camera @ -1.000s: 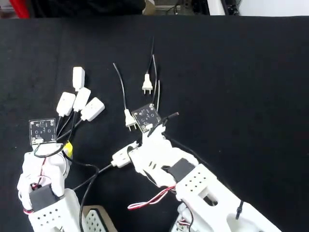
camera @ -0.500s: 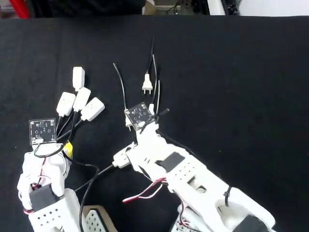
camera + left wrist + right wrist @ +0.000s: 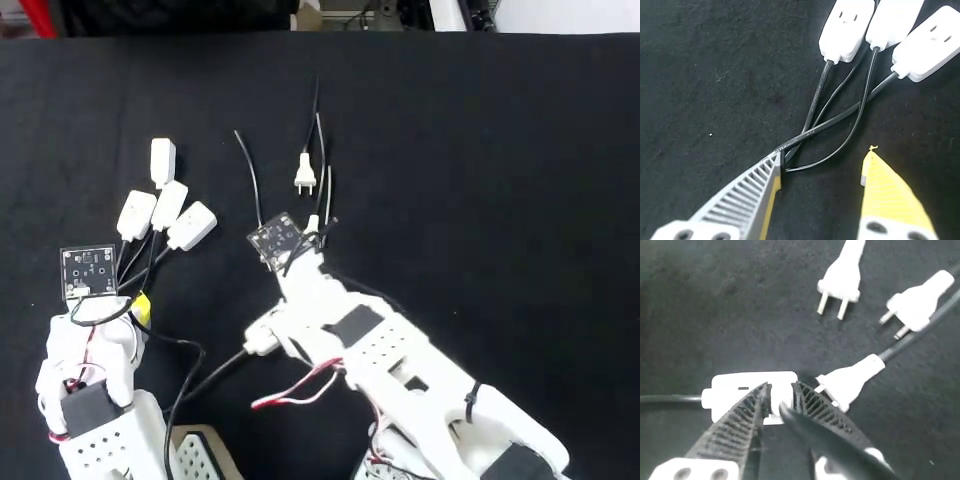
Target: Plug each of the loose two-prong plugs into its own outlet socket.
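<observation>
Plug [image 3: 847, 382] lies just beside lone socket [image 3: 735, 395], prongs toward it. Second plug [image 3: 842, 277] and third plug [image 3: 917, 302] farther out. Right gripper [image 3: 780, 390]: closed, tips on lone socket, holding it. Left gripper [image 3: 822, 159] wide open astride cables [image 3: 840, 120], holding nothing. Three sockets [image 3: 846, 25] beyond; high view adds fourth socket [image 3: 163, 160]. Most moving room: black table [image 3: 520, 180], right side.
</observation>
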You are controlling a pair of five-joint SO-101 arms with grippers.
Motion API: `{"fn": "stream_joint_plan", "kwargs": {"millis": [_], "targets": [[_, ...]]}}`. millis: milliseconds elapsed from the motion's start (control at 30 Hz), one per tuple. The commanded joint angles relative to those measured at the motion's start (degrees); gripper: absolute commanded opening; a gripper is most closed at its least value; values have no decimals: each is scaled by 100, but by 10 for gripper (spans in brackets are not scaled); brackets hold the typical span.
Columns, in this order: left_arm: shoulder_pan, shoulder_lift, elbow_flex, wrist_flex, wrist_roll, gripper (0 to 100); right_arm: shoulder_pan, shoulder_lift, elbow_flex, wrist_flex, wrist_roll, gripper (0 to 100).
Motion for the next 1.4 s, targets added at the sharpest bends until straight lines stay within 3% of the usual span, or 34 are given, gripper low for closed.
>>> {"fn": "stream_joint_plan", "kwargs": {"millis": [0, 167, 333, 633, 900, 1100, 1267, 1367], "targets": [[-22, -35, -31, 26, -35, 256, 369, 75, -198, 659, 281, 12], [-22, -35, -31, 18, -35, 256, 914, 66, -365, 1257, 651, 12], [-22, -35, -31, 18, -35, 256, 2004, 66, -356, 1486, 1433, 12], [-22, -35, -22, 18, -35, 256, 5204, 66, -699, 1327, 3613, 12], [-22, -35, -22, 18, -35, 256, 7560, 110, -699, -237, 4879, 12], [-22, -35, -22, 26, -35, 256, 8308, 462, -769, -1204, 5248, 12], [-22, -35, -22, 35, -35, 256, 8519, 1499, -1121, -2286, 5389, 13], [-22, -35, -22, 26, -35, 256, 8501, 1974, -1341, -2312, 5477, 54]]}}
